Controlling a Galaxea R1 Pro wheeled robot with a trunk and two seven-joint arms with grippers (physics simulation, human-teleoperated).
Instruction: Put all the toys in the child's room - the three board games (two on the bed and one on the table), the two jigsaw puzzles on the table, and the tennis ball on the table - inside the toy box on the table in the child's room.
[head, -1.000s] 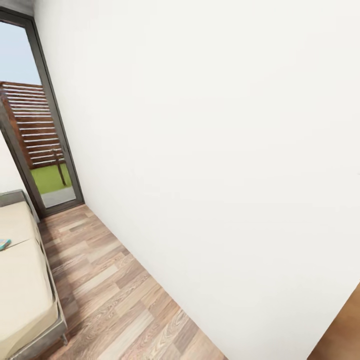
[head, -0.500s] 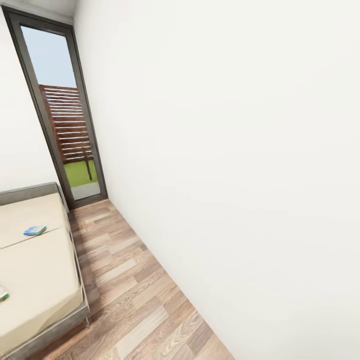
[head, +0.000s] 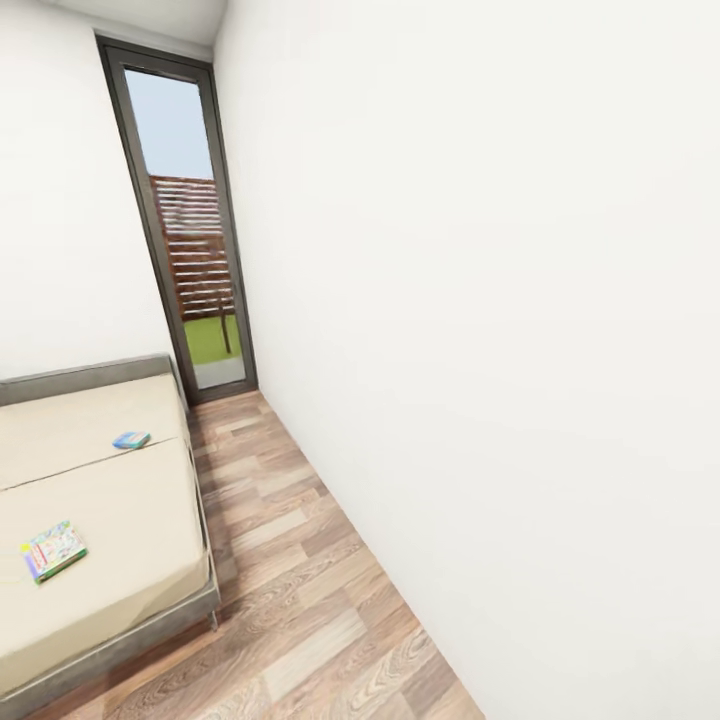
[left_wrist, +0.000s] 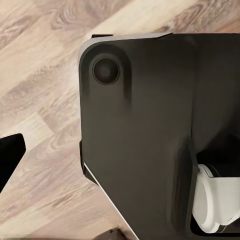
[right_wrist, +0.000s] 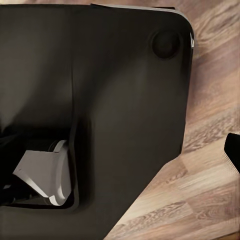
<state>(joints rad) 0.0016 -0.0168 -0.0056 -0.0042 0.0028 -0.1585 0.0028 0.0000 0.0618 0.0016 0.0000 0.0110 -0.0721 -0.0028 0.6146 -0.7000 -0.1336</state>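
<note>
Black plastic lies nearest. Both wrist views look down along the fingers onto the robot's own base (left_wrist: 140, 125) and the wood-plank floor (left_wrist: 45, 75) beneath the jaws. A dark sliver at the edge of the left wrist view is probably a fingertip (left_wrist: 9, 156) of the left gripper. A matching one (right_wrist: 233, 150) at the edge of the right wrist view probably belongs to the right gripper. With one tip at most in each, I cannot tell whether either pair of jaws is released or clenched. Nothing that I can see sits between them.

The head view shows what the wrist views do not. The bed (head: 100, 500) stands well ahead of the jaws and off towards the left arm's side. Two of the board games lie flat on its cream mattress. The yellow-green board game (head: 53, 550) lies nearer and the blue board game (head: 131, 440) farther, well apart from each other. Beyond the bed a tall glass door (head: 190, 250) looks out on grass and a slatted fence. A plain white wall (head: 480, 300) runs along the right arm's side.

By my reading the task is barely begun or mid-way at best. At least these two games are unpacked and out of reach of the jaws. The table, toy box, puzzles and ball are out of frame, so their state is unknown.
</note>
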